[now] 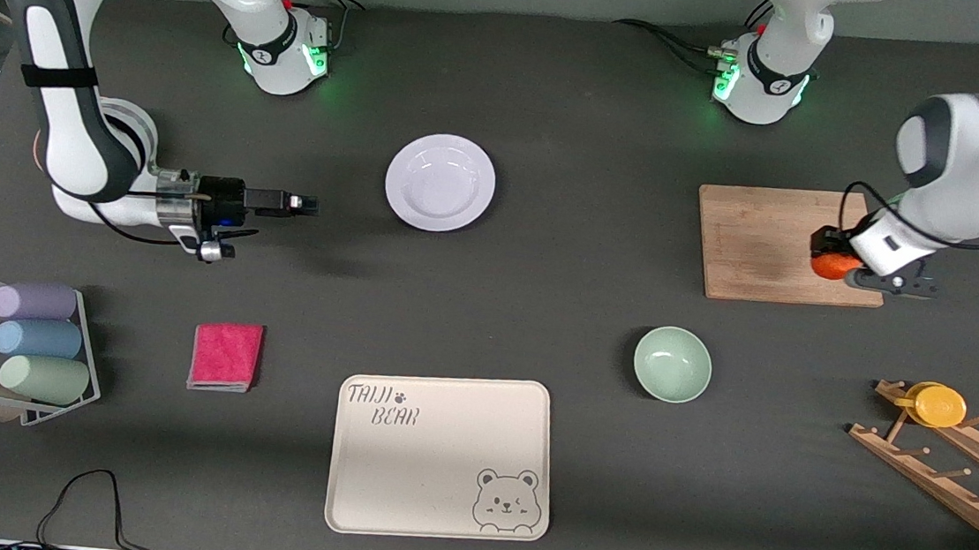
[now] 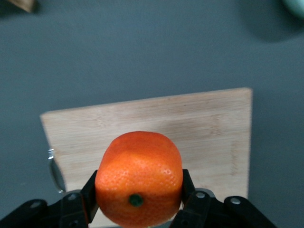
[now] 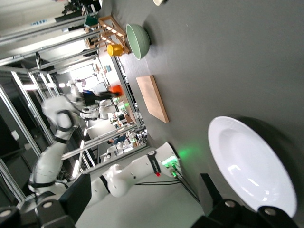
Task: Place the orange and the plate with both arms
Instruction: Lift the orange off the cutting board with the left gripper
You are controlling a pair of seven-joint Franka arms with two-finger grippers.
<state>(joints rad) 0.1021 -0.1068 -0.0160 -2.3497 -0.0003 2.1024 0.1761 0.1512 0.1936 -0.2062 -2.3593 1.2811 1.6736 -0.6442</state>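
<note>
The orange (image 1: pixel 832 266) is held in the air above the wooden cutting board toward the left arm's end of the table. My left gripper (image 1: pixel 830 252) is shut on it. In the left wrist view the orange (image 2: pixel 138 178) fills the gap between the two black fingers (image 2: pixel 89 194), with the board (image 2: pixel 190 128) under it. The white plate (image 1: pixel 440 182) lies on the table near the middle. My right gripper (image 1: pixel 305 204) hangs open and empty beside the plate, toward the right arm's end. The right wrist view shows the plate (image 3: pixel 251 168) past the spread fingers (image 3: pixel 78 194).
A pale green bowl (image 1: pixel 672 364) and a cream bear tray (image 1: pixel 441 455) lie nearer the front camera. A pink cloth (image 1: pixel 225 356) and a rack of cups (image 1: pixel 31 350) are toward the right arm's end. A wooden rack with a yellow cup (image 1: pixel 939 405) stands toward the left arm's end.
</note>
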